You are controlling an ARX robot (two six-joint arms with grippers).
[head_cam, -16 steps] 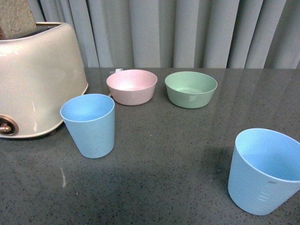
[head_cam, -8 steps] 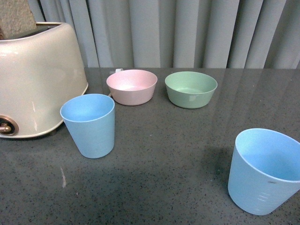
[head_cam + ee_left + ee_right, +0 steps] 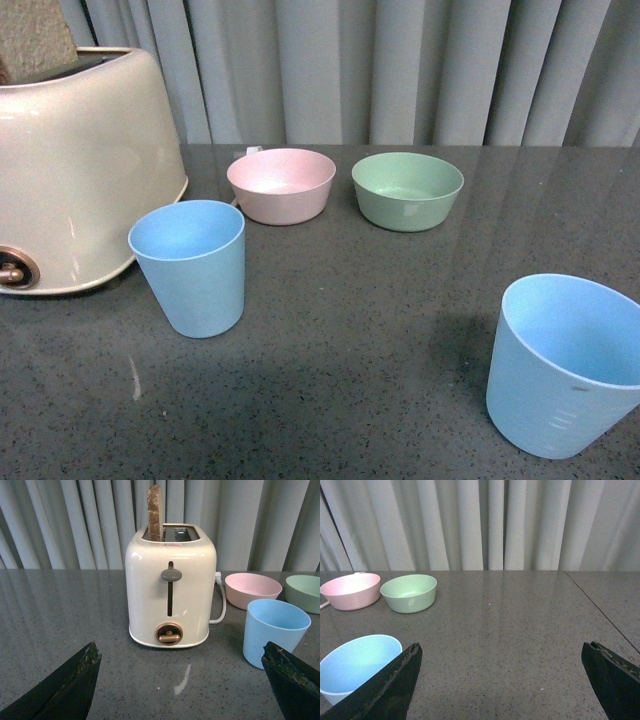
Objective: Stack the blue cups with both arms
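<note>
Presently: plain blue cup (image 3: 190, 270) stands upright just beside the toaster (image 3: 70, 170). Lined blue cup (image 3: 565, 370) stands upright, well apart from the toaster. Left gripper (image 3: 180, 651) and right gripper (image 3: 501, 650) gape wide, holding nothing, apparently with one cup allotted per arm.

Open middle, crowded left
Bare tabletop (image 3: 370, 320) separates left cup (image 3: 190, 268) and right cup (image 3: 562, 370); toaster (image 3: 70, 170) stands just beside the left cup.

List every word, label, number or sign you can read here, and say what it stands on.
None can be read.
The right blue cup bears faint embossed measuring lines, too faint to show any numbers.
The toaster shows no lettering.
</note>
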